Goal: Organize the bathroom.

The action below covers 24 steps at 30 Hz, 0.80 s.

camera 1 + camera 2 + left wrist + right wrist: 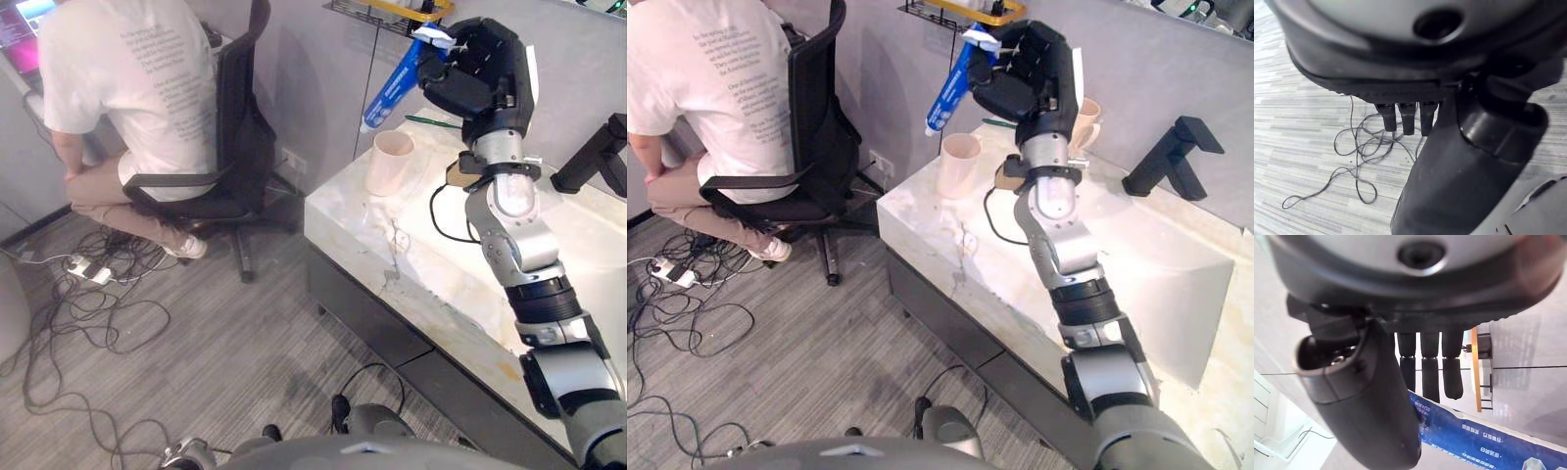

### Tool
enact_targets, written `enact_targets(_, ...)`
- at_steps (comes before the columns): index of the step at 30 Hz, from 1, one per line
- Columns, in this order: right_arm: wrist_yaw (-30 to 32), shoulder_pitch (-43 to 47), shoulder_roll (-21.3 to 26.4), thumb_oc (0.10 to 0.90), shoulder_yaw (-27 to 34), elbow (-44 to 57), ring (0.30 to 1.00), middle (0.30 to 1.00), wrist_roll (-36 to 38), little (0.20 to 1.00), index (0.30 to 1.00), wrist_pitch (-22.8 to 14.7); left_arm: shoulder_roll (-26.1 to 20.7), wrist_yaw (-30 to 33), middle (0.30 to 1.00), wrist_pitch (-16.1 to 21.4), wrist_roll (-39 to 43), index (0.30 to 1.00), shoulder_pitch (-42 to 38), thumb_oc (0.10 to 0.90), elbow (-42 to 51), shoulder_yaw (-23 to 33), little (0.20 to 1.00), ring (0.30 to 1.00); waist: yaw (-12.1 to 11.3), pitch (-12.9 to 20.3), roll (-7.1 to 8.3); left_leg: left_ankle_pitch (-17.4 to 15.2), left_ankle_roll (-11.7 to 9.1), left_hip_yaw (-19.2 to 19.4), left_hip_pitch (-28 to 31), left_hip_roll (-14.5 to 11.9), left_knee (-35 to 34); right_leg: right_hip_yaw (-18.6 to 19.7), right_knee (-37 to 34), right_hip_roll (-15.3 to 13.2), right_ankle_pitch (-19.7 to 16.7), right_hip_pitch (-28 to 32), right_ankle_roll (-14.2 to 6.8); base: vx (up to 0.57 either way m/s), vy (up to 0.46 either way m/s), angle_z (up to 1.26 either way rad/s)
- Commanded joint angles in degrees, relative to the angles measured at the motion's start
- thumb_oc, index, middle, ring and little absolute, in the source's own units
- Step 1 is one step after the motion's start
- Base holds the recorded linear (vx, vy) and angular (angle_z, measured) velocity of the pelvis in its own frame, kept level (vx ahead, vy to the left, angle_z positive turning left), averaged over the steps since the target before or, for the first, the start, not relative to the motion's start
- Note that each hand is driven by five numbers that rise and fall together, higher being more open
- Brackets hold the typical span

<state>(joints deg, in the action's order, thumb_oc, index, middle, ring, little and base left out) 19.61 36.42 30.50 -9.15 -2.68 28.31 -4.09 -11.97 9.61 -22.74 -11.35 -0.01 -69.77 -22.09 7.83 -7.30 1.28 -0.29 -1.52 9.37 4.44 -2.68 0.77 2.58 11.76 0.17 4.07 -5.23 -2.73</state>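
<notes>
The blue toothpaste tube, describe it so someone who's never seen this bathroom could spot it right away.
Start at the pale marble counter with its black faucet. Above its far corner, near a cream cup, the right robot hand is raised. The toothpaste tube is pinched there: the one long blue thing, held in the air, slanting down over the cup.

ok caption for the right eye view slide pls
Right hand holds a blue toothpaste tube above a cream cup on the marble counter.

floor (225, 343): grey wood-look planks, loose cables (88, 313) at left | walls (313, 78): plain grey | black office chair (230, 147), person (118, 88) seated in it | white marble surface (392, 255) at right | black faucet (1171, 157) by wall
</notes>
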Motion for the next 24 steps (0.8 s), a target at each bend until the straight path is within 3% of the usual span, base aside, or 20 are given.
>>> enact_targets(1, 1.59, 6.35, -0.35, 0.400, 4.78, 3.18, 0.300, 0.300, -1.65, 0.300, 0.300, -5.33, -5.21, 5.13, 0.900, -2.85, 1.92, 0.900, 0.37, 0.800, -3.46, 0.43, 0.900, 0.900, -0.34, 3.43, 3.38, -5.76, 2.84, 1.45, 0.42, 1.48, 6.14, 8.70, -9.14, -1.07, -9.60, 1.32, -2.85, 0.00, 0.000, 0.00)
enact_targets(24, 2.50, 5.99, -3.36, 0.400, 2.71, -0.20, 0.300, 0.300, -5.47, 0.300, 0.300, -6.55, -5.69, 5.51, 0.900, -2.73, 2.16, 0.900, -1.09, 0.800, -3.58, 0.41, 0.900, 0.900, -1.13, 1.41, 2.57, -5.29, 3.12, 1.02, -1.00, 1.99, 6.86, 9.08, -9.59, -1.05, -9.81, 1.60, -2.77, 0.00, 0.000, 0.00)
